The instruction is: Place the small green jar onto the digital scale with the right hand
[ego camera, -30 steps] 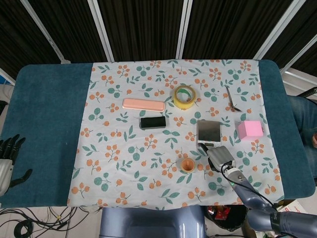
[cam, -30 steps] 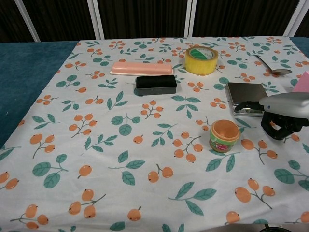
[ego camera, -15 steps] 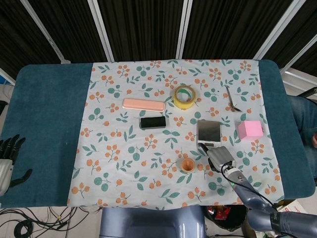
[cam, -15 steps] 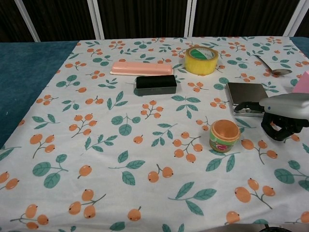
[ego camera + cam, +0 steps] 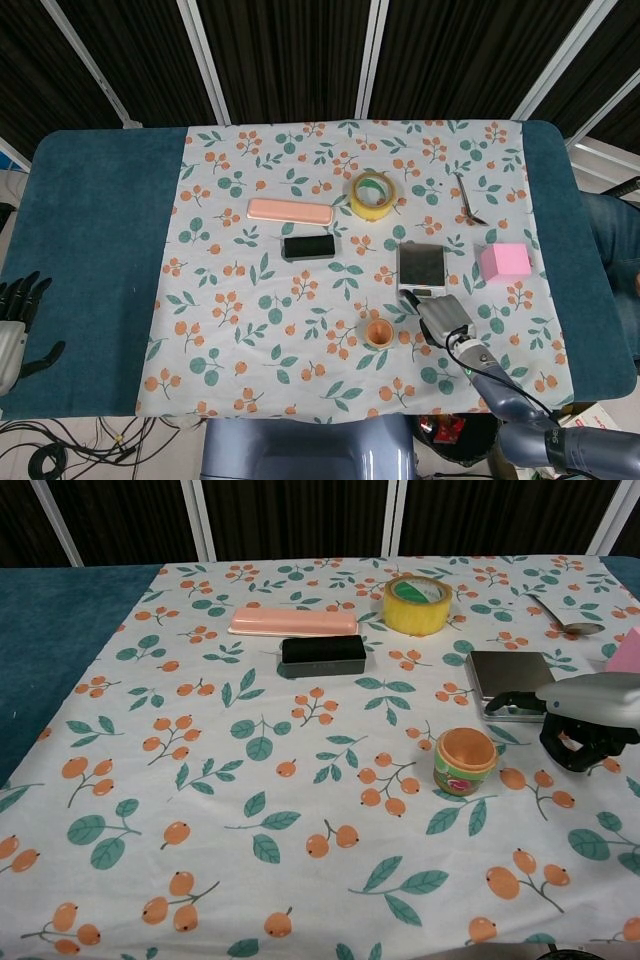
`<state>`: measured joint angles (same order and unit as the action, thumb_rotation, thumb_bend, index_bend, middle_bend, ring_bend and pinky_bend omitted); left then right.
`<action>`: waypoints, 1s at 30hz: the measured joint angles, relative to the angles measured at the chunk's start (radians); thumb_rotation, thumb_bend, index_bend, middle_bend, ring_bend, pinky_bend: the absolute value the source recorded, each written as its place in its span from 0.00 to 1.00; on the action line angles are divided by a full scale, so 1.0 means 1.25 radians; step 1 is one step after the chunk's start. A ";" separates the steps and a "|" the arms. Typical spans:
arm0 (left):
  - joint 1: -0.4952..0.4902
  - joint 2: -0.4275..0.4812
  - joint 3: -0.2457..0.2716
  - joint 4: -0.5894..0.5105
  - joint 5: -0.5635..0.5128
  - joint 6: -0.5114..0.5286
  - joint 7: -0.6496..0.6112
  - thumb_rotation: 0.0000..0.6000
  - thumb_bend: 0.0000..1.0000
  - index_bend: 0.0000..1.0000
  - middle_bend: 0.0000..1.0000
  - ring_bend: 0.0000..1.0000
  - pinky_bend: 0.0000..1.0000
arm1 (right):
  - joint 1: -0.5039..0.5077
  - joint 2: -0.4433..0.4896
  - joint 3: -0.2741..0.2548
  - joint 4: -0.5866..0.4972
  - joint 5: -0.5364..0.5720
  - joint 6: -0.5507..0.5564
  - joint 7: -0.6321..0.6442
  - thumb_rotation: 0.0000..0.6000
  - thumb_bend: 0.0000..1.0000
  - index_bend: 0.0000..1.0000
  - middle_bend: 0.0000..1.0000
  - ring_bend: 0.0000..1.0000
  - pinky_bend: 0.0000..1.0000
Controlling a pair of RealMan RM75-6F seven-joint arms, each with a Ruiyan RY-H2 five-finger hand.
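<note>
The small green jar (image 5: 378, 332) with an orange rim stands upright on the flowered cloth, also seen in the chest view as the jar (image 5: 465, 761). The silver digital scale (image 5: 421, 266) lies just behind and to the right of it; the scale (image 5: 511, 675) has nothing on its plate. My right hand (image 5: 440, 315) rests to the right of the jar, apart from it, at the scale's front edge. In the chest view the right hand (image 5: 585, 720) has its fingers bent downward and its thumb stretched left, holding nothing. My left hand (image 5: 18, 310) is held up at the table's far left edge, fingers apart, empty.
A yellow tape roll (image 5: 371, 195), a pink case (image 5: 290, 212) and a black block (image 5: 309, 246) lie behind the jar. A pink cube (image 5: 504, 262) sits right of the scale, and a metal spoon (image 5: 468, 199) lies further back.
</note>
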<state>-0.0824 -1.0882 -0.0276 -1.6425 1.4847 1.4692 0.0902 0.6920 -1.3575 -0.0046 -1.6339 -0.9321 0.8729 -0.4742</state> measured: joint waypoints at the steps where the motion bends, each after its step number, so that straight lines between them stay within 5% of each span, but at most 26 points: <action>1: 0.000 0.000 0.000 0.000 0.000 0.000 0.000 1.00 0.24 0.00 0.00 0.00 0.00 | 0.000 0.000 -0.001 0.001 0.001 -0.001 -0.001 1.00 0.74 0.18 0.75 0.90 0.91; 7: 0.000 0.000 0.000 -0.001 -0.002 -0.002 0.001 1.00 0.24 0.00 0.00 0.00 0.00 | 0.002 -0.003 -0.002 0.003 0.004 -0.002 -0.005 1.00 0.75 0.19 0.75 0.90 0.91; 18: 0.000 0.002 0.001 -0.003 -0.003 -0.004 0.003 1.00 0.24 0.00 0.00 0.00 0.00 | 0.001 0.001 0.016 -0.010 -0.006 0.021 0.007 1.00 0.74 0.00 0.75 0.89 0.91; 22: 0.000 0.002 0.000 -0.004 -0.003 -0.003 0.003 1.00 0.24 0.00 0.00 0.00 0.00 | -0.002 0.004 0.023 -0.014 -0.012 0.032 0.015 1.00 0.60 0.00 0.70 0.85 0.89; 25: 0.000 0.001 0.001 -0.004 -0.003 -0.003 0.004 1.00 0.24 0.00 0.00 0.00 0.00 | -0.005 0.008 0.028 -0.020 -0.022 0.045 0.021 1.00 0.39 0.00 0.47 0.65 0.68; 27: 0.000 0.001 0.001 -0.004 -0.003 -0.003 0.004 1.00 0.24 0.00 0.00 0.00 0.00 | -0.008 0.014 0.032 -0.028 -0.033 0.052 0.028 1.00 0.25 0.00 0.26 0.42 0.45; 30: 0.000 0.001 0.001 -0.004 -0.004 -0.004 0.005 1.00 0.24 0.00 0.00 0.00 0.00 | -0.012 0.030 0.037 -0.047 -0.052 0.058 0.048 1.00 0.15 0.00 0.09 0.22 0.28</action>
<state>-0.0827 -1.0865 -0.0270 -1.6480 1.4795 1.4647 0.0966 0.6768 -1.3204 0.0420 -1.6928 -0.9965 0.9448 -0.4147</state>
